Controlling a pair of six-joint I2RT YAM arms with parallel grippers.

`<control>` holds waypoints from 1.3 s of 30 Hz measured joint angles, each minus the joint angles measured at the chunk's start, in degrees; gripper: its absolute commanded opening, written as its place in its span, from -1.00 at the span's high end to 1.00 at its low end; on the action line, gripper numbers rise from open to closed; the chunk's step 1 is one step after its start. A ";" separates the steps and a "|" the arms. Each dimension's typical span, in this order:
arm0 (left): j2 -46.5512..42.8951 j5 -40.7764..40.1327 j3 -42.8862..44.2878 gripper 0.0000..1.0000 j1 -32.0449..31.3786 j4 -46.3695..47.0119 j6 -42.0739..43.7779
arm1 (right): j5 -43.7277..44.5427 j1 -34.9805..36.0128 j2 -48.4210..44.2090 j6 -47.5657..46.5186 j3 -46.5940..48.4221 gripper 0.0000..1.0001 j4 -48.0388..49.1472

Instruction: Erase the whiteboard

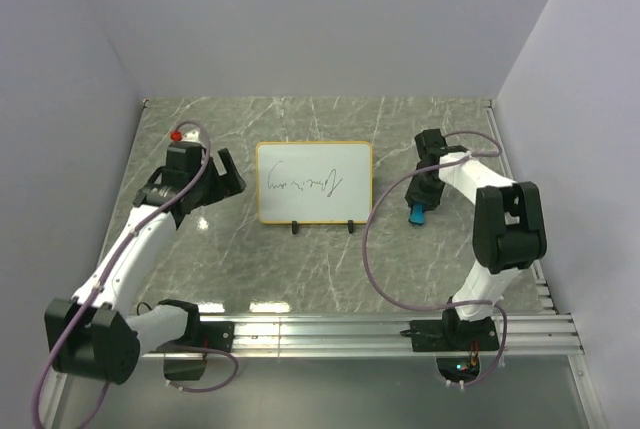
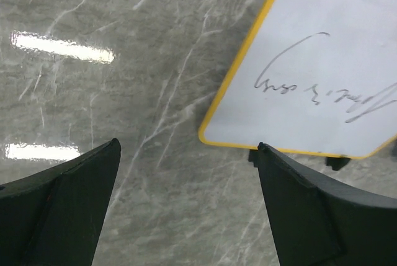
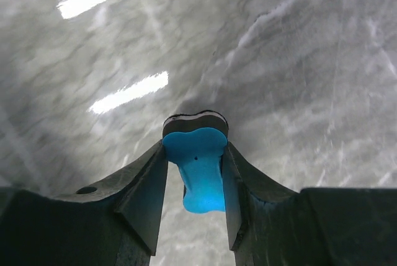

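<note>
**A:** Where is your whiteboard (image 1: 314, 182)?
**B:** It sits in the middle of the marble surface (image 1: 300, 269), between your two arms. It has black scribble across it and two small black feet at its near edge.
**A:** And your left gripper (image 1: 225, 177)?
**B:** It's near the board's left edge, not touching it, jaws spread wide with nothing between them.
**A:** Your right gripper (image 1: 418, 207)?
**B:** It's to the board's right, apart from it, clamped on the blue eraser (image 3: 197, 173).

The left arm (image 1: 130, 249) stretches forward, its left gripper (image 1: 232, 175) spread wide apart. The right arm (image 1: 505, 224) folds high at the elbow, its right gripper (image 3: 195, 145) pinching a blue eraser (image 3: 200, 179).
</note>
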 measured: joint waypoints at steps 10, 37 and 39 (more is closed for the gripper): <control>11.30 12.00 1.09 -0.96 5.31 14.08 5.90 | -2.93 0.00 -10.51 -0.24 4.15 1.00 -3.87; 40.24 44.22 13.60 -0.17 7.28 35.01 4.90 | -4.90 0.11 -25.88 1.68 -3.10 1.00 -9.44; 40.15 44.89 13.55 -0.01 7.13 35.63 4.52 | -4.90 0.24 -26.23 2.12 -3.08 1.00 -9.38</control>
